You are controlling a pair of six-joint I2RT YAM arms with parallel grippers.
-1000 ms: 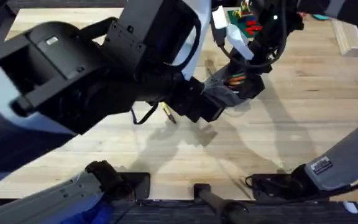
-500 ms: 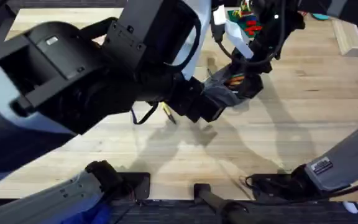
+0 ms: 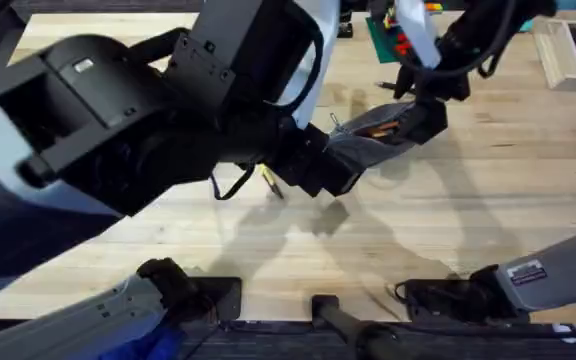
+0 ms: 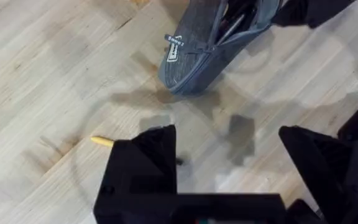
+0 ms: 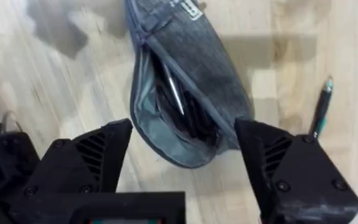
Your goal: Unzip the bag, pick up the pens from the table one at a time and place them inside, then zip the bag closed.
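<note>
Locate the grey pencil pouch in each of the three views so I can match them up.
Overhead: grey pencil pouch just right of centre, between the two arms.
Left wrist: pouch at top centre, zipper open.
Right wrist: pouch mid-frame, open with pens inside.
Shared landmark: the zipper pull tab at the pouch's end.

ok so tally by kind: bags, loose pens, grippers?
Bag: 1, unzipped, with dark pens inside that I can't count
Loose pens on the table: 2, a yellow pen and a dark pen
Grippers: 2, the left gripper and the right gripper, both open
Total: 5
</note>
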